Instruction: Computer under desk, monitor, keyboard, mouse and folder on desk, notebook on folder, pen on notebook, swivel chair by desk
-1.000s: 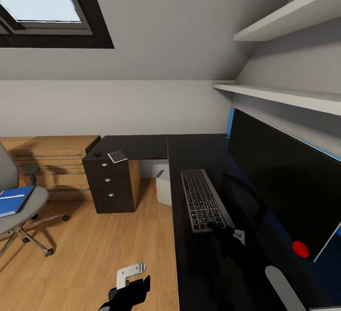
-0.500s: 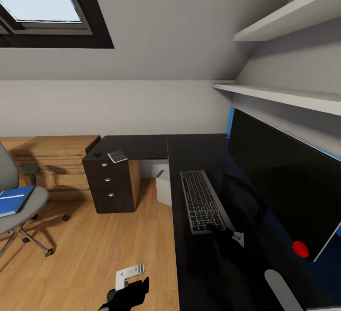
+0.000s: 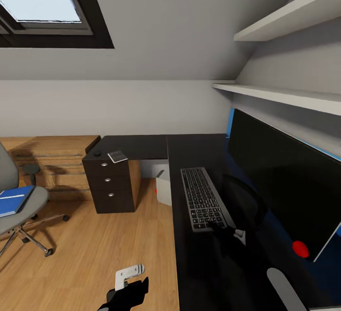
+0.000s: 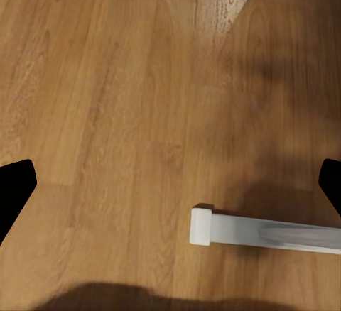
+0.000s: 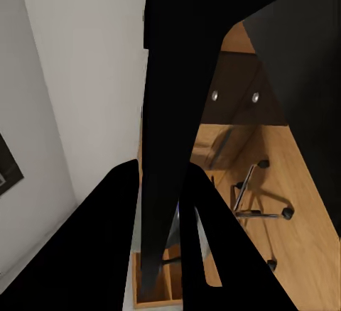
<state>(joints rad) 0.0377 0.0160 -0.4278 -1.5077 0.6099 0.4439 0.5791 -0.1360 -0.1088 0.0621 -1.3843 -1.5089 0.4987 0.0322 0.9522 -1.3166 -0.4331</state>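
Observation:
The black keyboard (image 3: pixel 202 196) lies lengthwise on the black desk (image 3: pixel 189 273), in front of the wide black monitor (image 3: pixel 284 178). My right gripper (image 3: pixel 222 228) is shut on the keyboard's near end; the right wrist view shows the fingers (image 5: pixel 213 254) clamped on the thin black slab (image 5: pixel 170 112). The grey notebook (image 3: pixel 117 156) and the small dark mouse (image 3: pixel 96 154) sit on the desk's far wing. The blue folder (image 3: pixel 12 199) rests on the swivel chair (image 3: pixel 26 209). The light computer (image 3: pixel 163 189) stands under the desk. My left gripper (image 3: pixel 127 293) hangs open over the floor (image 4: pixel 142 112).
A light-wood dresser (image 3: pixel 52 159) stands against the back wall behind the chair. White shelves (image 3: pixel 284 95) run above the monitor, under a sloped ceiling. Wooden floor lies between the chair and the desk. A white bar (image 4: pixel 263 231) crosses the floor in the left wrist view.
The keyboard and my right gripper have crept slightly away from me along the desk. The left arm, the chair and the other things have not moved.

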